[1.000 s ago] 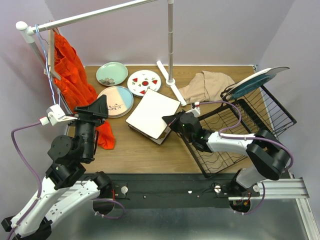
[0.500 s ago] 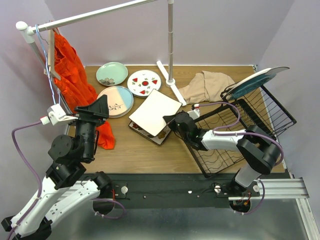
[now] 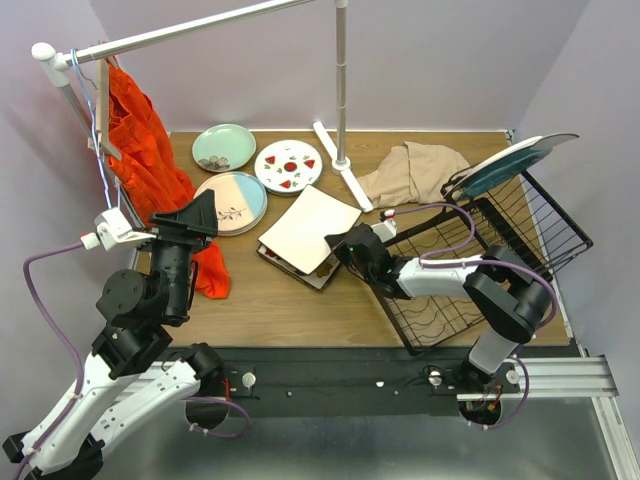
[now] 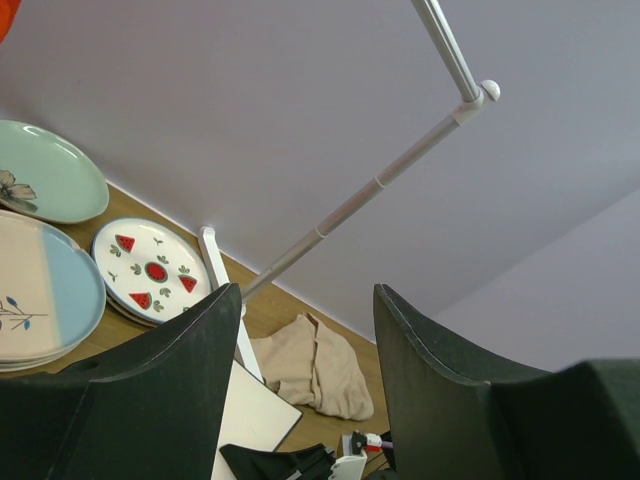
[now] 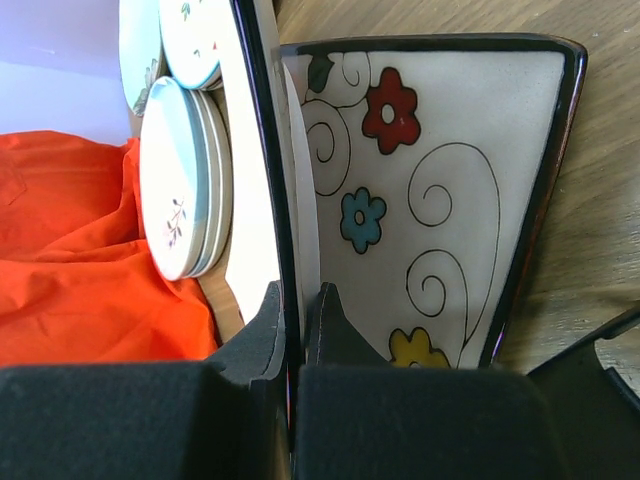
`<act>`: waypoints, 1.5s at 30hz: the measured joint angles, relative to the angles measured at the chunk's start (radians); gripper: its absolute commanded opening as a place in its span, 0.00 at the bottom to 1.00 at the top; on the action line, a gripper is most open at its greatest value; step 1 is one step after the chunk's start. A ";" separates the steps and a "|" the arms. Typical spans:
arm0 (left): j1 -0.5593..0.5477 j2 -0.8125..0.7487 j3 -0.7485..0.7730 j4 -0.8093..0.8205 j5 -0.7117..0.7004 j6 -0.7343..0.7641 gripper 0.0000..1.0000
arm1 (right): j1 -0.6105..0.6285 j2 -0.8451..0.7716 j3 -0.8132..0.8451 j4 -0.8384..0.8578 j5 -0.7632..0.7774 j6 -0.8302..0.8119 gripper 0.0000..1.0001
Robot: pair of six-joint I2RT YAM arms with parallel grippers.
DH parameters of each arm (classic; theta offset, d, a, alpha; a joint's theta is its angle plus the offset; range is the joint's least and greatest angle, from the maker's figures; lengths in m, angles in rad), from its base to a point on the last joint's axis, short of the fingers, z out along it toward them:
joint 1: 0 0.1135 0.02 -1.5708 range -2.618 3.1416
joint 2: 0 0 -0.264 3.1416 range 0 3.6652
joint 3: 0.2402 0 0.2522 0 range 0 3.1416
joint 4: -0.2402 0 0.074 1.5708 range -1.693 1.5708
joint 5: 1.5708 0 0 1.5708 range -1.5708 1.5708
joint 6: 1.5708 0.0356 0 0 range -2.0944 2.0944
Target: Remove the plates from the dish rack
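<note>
My right gripper (image 3: 343,246) is shut on the near edge of a white square plate (image 3: 308,225), which slants above a floral square plate (image 3: 318,270) lying flat on the table. The right wrist view shows the pads (image 5: 270,325) pinching the white plate's dark rim (image 5: 262,170), with the floral plate (image 5: 440,200) just beneath. A teal scalloped plate (image 3: 520,160) stands in the black dish rack (image 3: 545,235). A pale green plate (image 3: 224,147), a red-spotted plate (image 3: 288,165) and a pink-and-blue plate (image 3: 232,202) lie at the back left. Raised at the left, my left gripper (image 3: 197,214) is open and empty.
A beige cloth (image 3: 410,172) lies just left of the rack's back end. The white clothes rail (image 3: 342,90) has its foot (image 3: 340,170) on the table between the plates and the cloth. An orange garment (image 3: 150,165) hangs at the left, down beside the pink-and-blue plate.
The right arm has drawn in to the left and the white square plate has shifted with it, showing more of the floral plate beneath. The left arm has not moved.
</note>
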 measured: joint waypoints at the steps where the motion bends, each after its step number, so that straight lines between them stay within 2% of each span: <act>1: 0.000 0.000 0.000 0.000 0.000 0.000 0.64 | 0.000 0.000 0.000 -0.002 0.000 0.003 0.01; 17: 0.000 0.011 -0.008 0.007 0.000 -0.001 0.64 | 0.000 -0.002 0.000 -0.009 -0.050 0.011 0.01; 21: 0.000 0.020 -0.008 0.010 0.001 -0.002 0.64 | -0.002 -0.002 0.000 -0.013 -0.064 0.012 0.14; 22: 0.000 0.020 -0.008 0.010 0.001 -0.002 0.64 | -0.008 -0.003 0.000 -0.014 -0.068 0.014 0.21; 25: 0.000 0.021 -0.008 0.012 0.001 -0.002 0.64 | -0.014 -0.007 0.000 -0.012 -0.083 0.024 0.34; 36: 0.000 0.034 -0.008 0.022 0.008 -0.007 0.64 | -0.033 -0.039 0.016 -0.060 -0.097 0.046 0.44; 41: 0.000 0.041 -0.016 0.023 0.017 -0.011 0.64 | -0.034 -0.039 0.036 -0.119 -0.097 0.050 0.56; 45: 0.000 0.043 -0.016 0.023 0.019 -0.014 0.64 | -0.034 -0.039 0.049 -0.158 -0.096 0.052 0.57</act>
